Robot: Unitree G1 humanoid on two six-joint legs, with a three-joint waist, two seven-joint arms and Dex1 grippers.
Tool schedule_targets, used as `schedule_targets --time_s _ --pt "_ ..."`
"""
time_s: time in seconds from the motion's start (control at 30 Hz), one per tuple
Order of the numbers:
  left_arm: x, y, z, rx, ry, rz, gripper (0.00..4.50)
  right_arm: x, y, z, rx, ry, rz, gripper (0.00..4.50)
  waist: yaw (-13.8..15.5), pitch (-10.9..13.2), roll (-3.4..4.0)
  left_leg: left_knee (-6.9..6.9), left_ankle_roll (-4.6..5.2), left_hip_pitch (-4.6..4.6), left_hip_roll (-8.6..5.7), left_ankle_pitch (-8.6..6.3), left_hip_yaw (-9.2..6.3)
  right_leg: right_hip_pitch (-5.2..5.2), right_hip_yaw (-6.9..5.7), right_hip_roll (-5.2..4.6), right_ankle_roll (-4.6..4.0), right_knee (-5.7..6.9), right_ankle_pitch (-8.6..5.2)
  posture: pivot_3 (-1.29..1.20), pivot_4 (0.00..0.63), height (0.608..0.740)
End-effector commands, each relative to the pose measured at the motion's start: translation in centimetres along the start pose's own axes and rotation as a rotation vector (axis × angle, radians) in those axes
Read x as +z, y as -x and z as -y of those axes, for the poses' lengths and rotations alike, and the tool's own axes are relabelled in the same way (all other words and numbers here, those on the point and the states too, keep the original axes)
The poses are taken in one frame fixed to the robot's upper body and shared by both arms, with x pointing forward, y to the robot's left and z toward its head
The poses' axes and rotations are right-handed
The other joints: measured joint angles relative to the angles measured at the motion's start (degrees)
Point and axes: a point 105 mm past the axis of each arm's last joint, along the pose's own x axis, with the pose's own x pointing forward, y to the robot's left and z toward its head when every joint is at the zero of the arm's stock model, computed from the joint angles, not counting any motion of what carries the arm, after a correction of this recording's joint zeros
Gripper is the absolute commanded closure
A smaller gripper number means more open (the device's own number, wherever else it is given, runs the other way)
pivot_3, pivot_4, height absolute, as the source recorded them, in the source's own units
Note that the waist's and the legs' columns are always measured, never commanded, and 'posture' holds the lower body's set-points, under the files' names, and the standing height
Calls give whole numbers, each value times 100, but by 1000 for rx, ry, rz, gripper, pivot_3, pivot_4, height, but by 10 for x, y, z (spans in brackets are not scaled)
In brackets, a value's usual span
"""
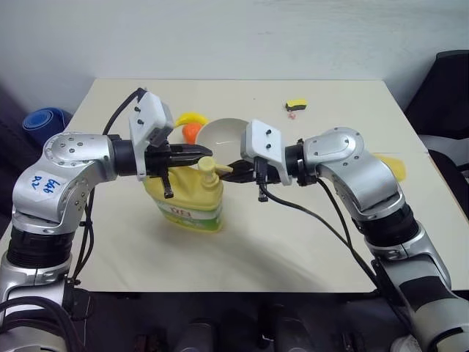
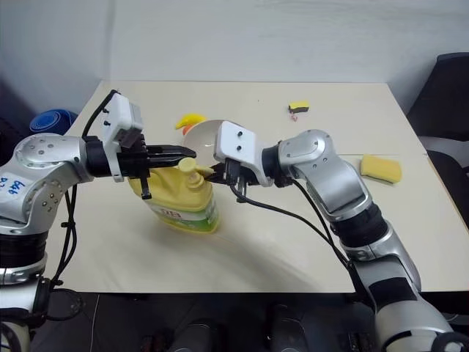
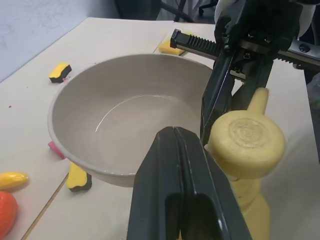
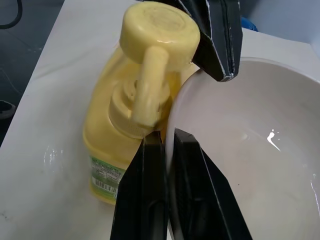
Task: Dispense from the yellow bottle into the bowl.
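The yellow bottle [image 1: 187, 196] stands on the table, its pump head [image 3: 247, 145] turned toward the bowl [image 3: 115, 125]. My right gripper [image 4: 167, 142] is shut on the bowl's rim, one finger inside and one outside. It holds the bowl tilted right beside the pump's spout [image 4: 149, 95]. My left gripper [image 1: 204, 152] is shut with nothing in it. Its tips sit at the edge of the pump head, just above it. The bowl's inside looks bare apart from a few small wet glints.
A yellow banana [image 1: 192, 117] and an orange object [image 1: 190, 132] lie behind the bottle. A small yellow-and-black piece [image 1: 295, 105] sits far back. A yellow sponge [image 2: 381, 169] lies at the right. A black chair [image 1: 447, 95] stands off the table's right edge.
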Motion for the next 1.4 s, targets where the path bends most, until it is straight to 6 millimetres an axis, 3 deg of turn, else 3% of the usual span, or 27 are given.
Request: schedule_targets --time_s 0.03,0.13,0.23,0.33,0.4,0.53,0.73,0.83,0.93,1.07,1.17,1.3,1.37,1.4 --pt "-37 -7 6 -24 135 -73 4476 13 4 -4 9 47 41 4500 -3 0 0 0 0 0 0 0 0 -1 0 0 0 0 0 0 150 740" --pt "-32 -2 0 -8 127 -27 4476 15 7 -2 -10 54 59 4500 -3 0 0 0 0 -1 0 0 -1 -2 -1 0 0 0 0 0 150 740" --pt "-9 10 -12 29 94 131 4476 13 17 1 -43 46 79 4500 -1 1 1 0 0 -2 0 0 -1 -3 -1 0 0 0 0 0 150 740" --pt "16 34 -25 90 19 325 4476 -1 37 0 -79 31 57 4500 18 7 -9 1 2 -12 0 1 -3 -8 -4 0 0 -2 0 0 150 740" --pt "14 49 -31 133 -7 345 4476 -18 52 0 -115 11 8 4500 15 17 -25 1 2 -21 0 2 -6 -13 -10 0 -1 -8 1 0 150 740" --pt "-14 80 -35 215 -21 310 4476 -58 78 -11 -155 -30 -100 4500 8 18 -28 -7 6 -34 1 -5 -6 -16 -25 0 0 -34 1 0 150 740" --pt "-72 128 -38 392 1 168 4476 -118 96 -41 -194 -115 -143 4500 13 22 -31 -12 5 -30 10 -7 -2 -7 -42 2 -1 -49 4 0 150 740" --pt "-108 143 -28 456 65 99 4476 -157 104 -57 -218 -121 -202 4500 12 23 -30 -11 7 -26 9 -7 0 -2 -40 -1 -4 -52 9 0 150 740" --pt "-142 146 -11 489 140 26 4109 -167 106 -64 -259 -175 -130 4500 11 27 -26 -10 11 -26 9 -8 2 -3 -36 -5 -4 -54 14 0 150 740" --pt "-173 137 23 442 132 -79 2944 -173 110 -76 -273 -170 -64 3222 15 31 -21 -11 9 -27 13 -9 1 -4 -36 -5 -7 -55 16 0 150 740" --pt "-188 132 35 489 133 -117 2011 -174 117 -83 -298 -168 -32 2170 48 32 -25 -10 13 -26 14 -11 1 -4 -35 -9 -11 -67 18 0 150 740" --pt "-206 128 44 502 128 -230 804 -156 129 -86 -364 -144 66 825 147 33 -22 -10 14 -22 15 -16 2 -5 -32 -11 -19 -71 21 0 150 740" --pt "-205 124 50 473 120 -214 181 -150 137 -90 -404 -166 99 115 159 34 -18 -10 15 -23 17 -21 1 -6 -32 -11 -22 -71 21 0 150 740" --pt "-206 124 53 468 114 -223 80 -149 141 -93 -432 -182 113 47 161 34 -18 -10 17 -23 17 -23 2 -6 -30 -12 -22 -71 21 0 150 740"
